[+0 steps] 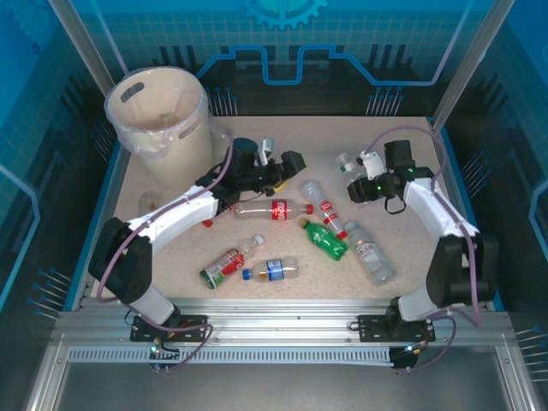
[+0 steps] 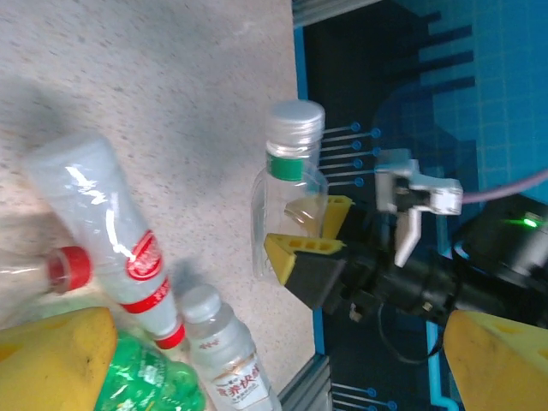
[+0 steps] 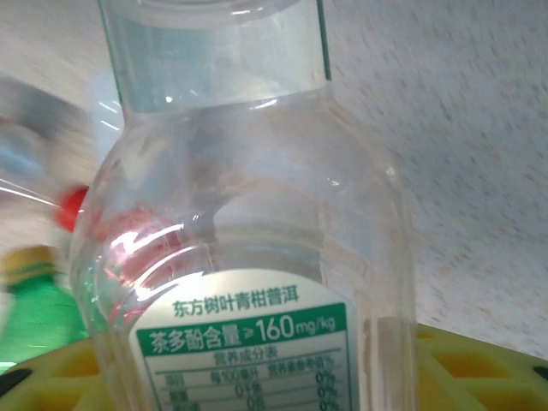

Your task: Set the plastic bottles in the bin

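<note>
The cream bin (image 1: pixel 158 111) stands at the far left corner. Several plastic bottles lie mid-table: a red-labelled one (image 1: pixel 270 210), a clear red-banded one (image 1: pixel 321 201), a green one (image 1: pixel 325 241), a white-labelled one (image 1: pixel 370 253) and a blue-labelled one (image 1: pixel 272 270). My right gripper (image 1: pixel 354 177) is shut on a clear bottle with a silver cap and a green-white label (image 3: pixel 248 257), held in the air right of the table's middle. Its yellow fingers (image 2: pixel 304 248) press both sides. My left gripper (image 1: pixel 285 169) hangs open above the table's middle, with nothing between its yellow fingers (image 2: pixel 51 355).
Another bottle with a red and green label (image 1: pixel 226 266) lies at the front left. A loose red cap (image 1: pixel 207 224) sits beside my left arm. Blue walls and a raised frame (image 1: pixel 274 304) ring the table.
</note>
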Motion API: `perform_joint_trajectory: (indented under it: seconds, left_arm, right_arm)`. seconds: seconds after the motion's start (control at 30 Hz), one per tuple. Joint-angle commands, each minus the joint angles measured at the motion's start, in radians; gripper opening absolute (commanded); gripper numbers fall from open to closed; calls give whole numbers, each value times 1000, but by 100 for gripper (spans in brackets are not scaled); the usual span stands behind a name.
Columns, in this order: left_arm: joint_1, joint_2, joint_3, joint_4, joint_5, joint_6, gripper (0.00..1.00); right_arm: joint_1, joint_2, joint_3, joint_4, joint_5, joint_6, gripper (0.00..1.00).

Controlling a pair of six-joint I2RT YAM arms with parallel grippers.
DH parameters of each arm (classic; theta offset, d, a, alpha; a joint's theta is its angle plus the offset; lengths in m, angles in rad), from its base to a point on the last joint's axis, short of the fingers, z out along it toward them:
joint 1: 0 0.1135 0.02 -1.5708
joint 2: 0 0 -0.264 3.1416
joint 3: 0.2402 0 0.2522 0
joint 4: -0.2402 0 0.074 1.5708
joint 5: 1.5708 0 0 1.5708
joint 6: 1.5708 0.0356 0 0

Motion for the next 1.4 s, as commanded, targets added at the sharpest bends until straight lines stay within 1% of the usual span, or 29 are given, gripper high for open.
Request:
perform_joint_trajectory:
  seconds: [0.0,0.2,0.4,0.47,0.57,0.67,0.73,0.83,0.97,1.0,1.03,1.07,1.13,1.17,1.2,1.37]
  left_arm:
    - [-35,49,67,75,37,-39,99]
    - [-81,140,148,78,49,-49,99]
    - [-108,233,231,53,32,-50,99]
    - [-107,256,242,70,35,-65,94]
    - [-110,276,262,68,35,-71,82]
    - [-110,278,260,62,20,-68,73]
    - [-110,280,253,62,12,-66,62]
    - [-109,287,247,72,12,-78,51]
    - [-109,289,247,77,13,-82,43]
    - [-110,289,247,77,13,-82,43]
    - [-109,289,250,75,12,-80,43]
    - [-108,289,251,72,12,-77,43]
    - [-105,287,258,60,9,-66,43]
    - [-102,288,262,52,7,-60,43]
    - [-100,286,269,43,6,-53,43]
    - [-53,274,334,-17,15,3,43]
  right_arm:
    - [39,-73,-55,101,-193,99,56]
    - [116,-140,-71,56,-196,101,56]
    - [162,-182,-110,118,-262,151,57]
    - [175,-180,-108,117,-263,150,57]
    - [178,-178,-112,121,-263,149,57]
    - [178,-179,-111,124,-275,155,58]
    - [177,-178,-111,134,-286,161,58]
    - [177,-175,-107,134,-289,162,58]
    - [177,-173,-103,121,-279,156,58]
    - [177,-174,-102,117,-277,155,59]
    - [176,-172,-97,109,-275,151,63]
    - [174,-173,-93,100,-274,150,69]
    - [166,-172,-76,68,-268,143,91]
    - [159,-174,-66,52,-261,137,97]
    - [148,-179,-58,32,-252,131,100]
    - [81,-245,-47,-6,-240,130,100]
